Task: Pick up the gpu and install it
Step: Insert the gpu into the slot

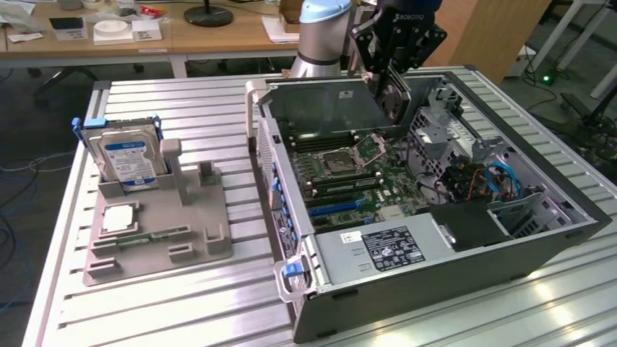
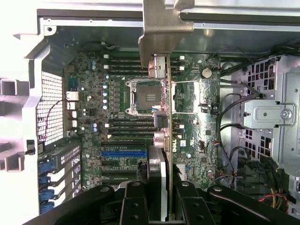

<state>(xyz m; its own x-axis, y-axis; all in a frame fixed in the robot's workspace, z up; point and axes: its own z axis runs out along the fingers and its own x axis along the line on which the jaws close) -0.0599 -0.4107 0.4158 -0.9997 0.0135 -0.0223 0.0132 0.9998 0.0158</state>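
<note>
Silvery-tan bracket of gpu (image 2: 164, 28) seen edge-on in wrist view, over motherboard (image 2: 117, 93) by CPU socket (image 2: 145, 96). Gripper (image 2: 159, 199) clamped on gpu (finger each side of card). Exterior view adds: card upright at 1 o'clock over open case (image 1: 434, 282); hard drive (image 1: 130, 155) at 9 o'clock.

gpu (image 1: 392, 92) above motherboard (image 1: 359, 172) in case (image 1: 540, 246)

My arm (image 1: 323, 36) stands at twelve o'clock, wrist bent toward six. My hand (image 1: 391, 71) points down, fingers (image 2: 135, 206) clamped on the gpu (image 1: 394, 97).
</note>
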